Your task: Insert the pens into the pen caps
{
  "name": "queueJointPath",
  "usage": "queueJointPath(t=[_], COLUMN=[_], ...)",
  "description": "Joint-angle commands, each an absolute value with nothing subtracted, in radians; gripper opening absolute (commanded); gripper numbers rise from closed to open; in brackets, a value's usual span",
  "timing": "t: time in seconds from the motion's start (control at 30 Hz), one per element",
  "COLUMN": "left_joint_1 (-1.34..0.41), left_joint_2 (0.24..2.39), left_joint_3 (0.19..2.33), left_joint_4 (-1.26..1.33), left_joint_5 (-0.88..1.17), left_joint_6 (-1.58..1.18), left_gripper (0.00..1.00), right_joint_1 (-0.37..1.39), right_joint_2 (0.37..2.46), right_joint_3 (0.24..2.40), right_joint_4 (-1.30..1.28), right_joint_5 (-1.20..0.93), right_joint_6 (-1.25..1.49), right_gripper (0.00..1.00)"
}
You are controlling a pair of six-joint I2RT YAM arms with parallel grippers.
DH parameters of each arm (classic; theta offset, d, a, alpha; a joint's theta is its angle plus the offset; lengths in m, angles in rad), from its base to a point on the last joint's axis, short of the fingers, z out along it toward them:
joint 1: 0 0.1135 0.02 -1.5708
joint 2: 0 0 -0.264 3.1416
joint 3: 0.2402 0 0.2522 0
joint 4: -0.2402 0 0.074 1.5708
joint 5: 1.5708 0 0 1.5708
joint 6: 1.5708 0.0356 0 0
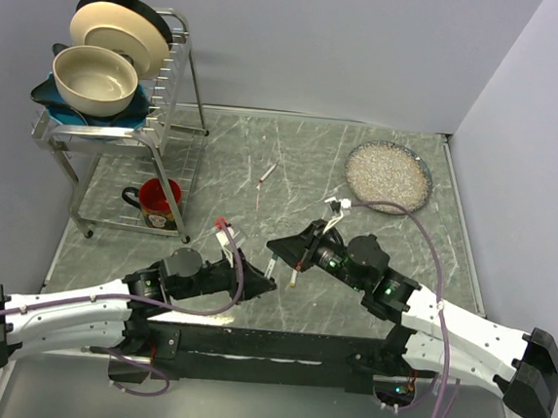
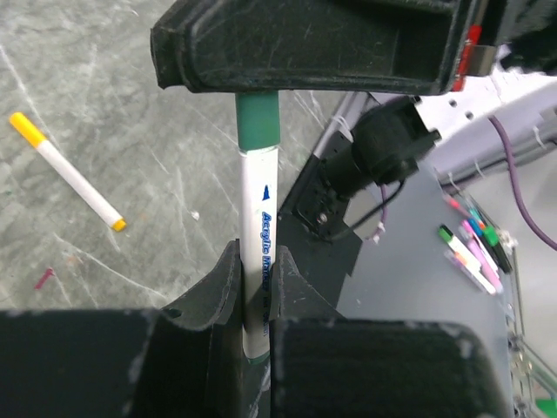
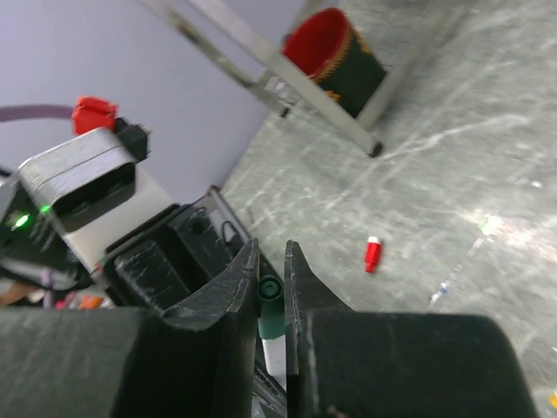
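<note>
Presently the left jaws are pinched tight on the lower barrel of a slim white plastic marker pen (image 2: 259,218). The right jaws are clamped on the small dark green plastic cap (image 2: 258,117) at its upper end. The two meet above the near middle of the grey marbled desk (image 2: 130,78). Cap and barrel look in line, but I cannot tell whether the cap is fully seated.

The main risk, I judge, is a slight skew between the two arms. Pushing off-axis could bend the thin barrel, make it slide through the left jaws, or twist the cap out of the right ones. Letting go of either end too early could drop the pen or leave the cap loose. A dropped piece might roll against the white pen with a yellow cap (image 2: 70,174) lying nearby on the desk, or knock the loose small red plastic cap (image 3: 372,253) out of easy reach. Another thin white pen (image 1: 267,173) lies toward the far middle, well apart.
</note>
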State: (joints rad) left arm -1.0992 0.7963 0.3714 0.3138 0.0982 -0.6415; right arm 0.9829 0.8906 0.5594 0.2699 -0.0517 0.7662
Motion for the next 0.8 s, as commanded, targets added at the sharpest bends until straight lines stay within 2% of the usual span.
queueJointPath(t=[0.0, 0.17, 0.43, 0.77], left_joint_1=[-1.085, -1.085, -1.085, -1.085], left_joint_2=[0.746, 0.749, 0.746, 0.73], left_joint_3=[0.406, 0.411, 0.44, 0.503], left_joint_4=[0.561, 0.616, 0.629, 0.546], left_joint_5=[0.06, 0.083, 0.06, 0.002], left_joint_6=[-0.617, -0.624, -0.627, -0.568], left_gripper=[0.01, 0.01, 0.01, 0.01], right_joint_1=[1.028, 1.045, 1.086, 1.167], right_joint_2=[0.871, 0.877, 0.885, 0.923], right_joint_3=[0.442, 0.365, 0.29, 0.313], right_joint_4=[0.368, 0.553, 0.693, 0.488], right_joint_5=[-0.334, -0.403, -0.468, -0.347], right_joint_6=[0.767, 0.837, 0.891, 0.89], right_gripper=[0.0, 0.0, 0.0, 0.0])
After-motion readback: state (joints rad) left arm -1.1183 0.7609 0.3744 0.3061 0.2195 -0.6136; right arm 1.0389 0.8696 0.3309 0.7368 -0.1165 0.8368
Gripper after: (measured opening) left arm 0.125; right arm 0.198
